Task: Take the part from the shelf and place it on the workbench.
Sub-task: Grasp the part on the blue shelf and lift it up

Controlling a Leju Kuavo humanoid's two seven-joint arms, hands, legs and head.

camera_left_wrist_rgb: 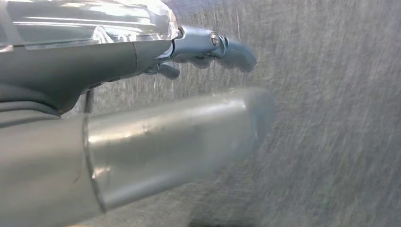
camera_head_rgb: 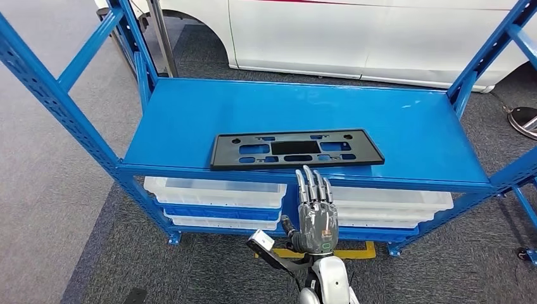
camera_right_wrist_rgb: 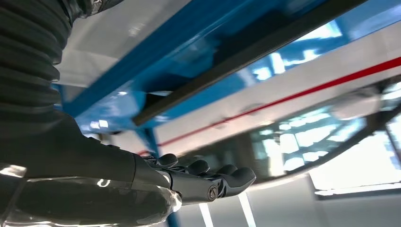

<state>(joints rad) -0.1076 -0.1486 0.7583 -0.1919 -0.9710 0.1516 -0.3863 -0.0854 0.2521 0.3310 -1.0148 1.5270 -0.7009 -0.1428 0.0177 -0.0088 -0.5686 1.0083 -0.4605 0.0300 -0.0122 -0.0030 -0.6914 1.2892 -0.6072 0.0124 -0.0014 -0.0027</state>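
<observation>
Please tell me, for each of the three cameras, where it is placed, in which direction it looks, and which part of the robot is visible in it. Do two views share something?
Head view: high on the body, looking forward and down at the blue shelf and the black part; the right hand shows.
Left wrist view: behind the left hand, facing grey carpet.
Right wrist view: behind the right hand, looking up along the shelf edge.
Shared: head and right wrist views both show the right hand, shelf and part.

Shelf: blue metal shelf (camera_head_rgb: 405,126), standing on grey carpet (camera_head_rgb: 38,190).
On top: black flat part (camera_head_rgb: 296,150) (with cut-outs), just beyond the right hand's fingertips (camera_head_rgb: 309,174).
</observation>
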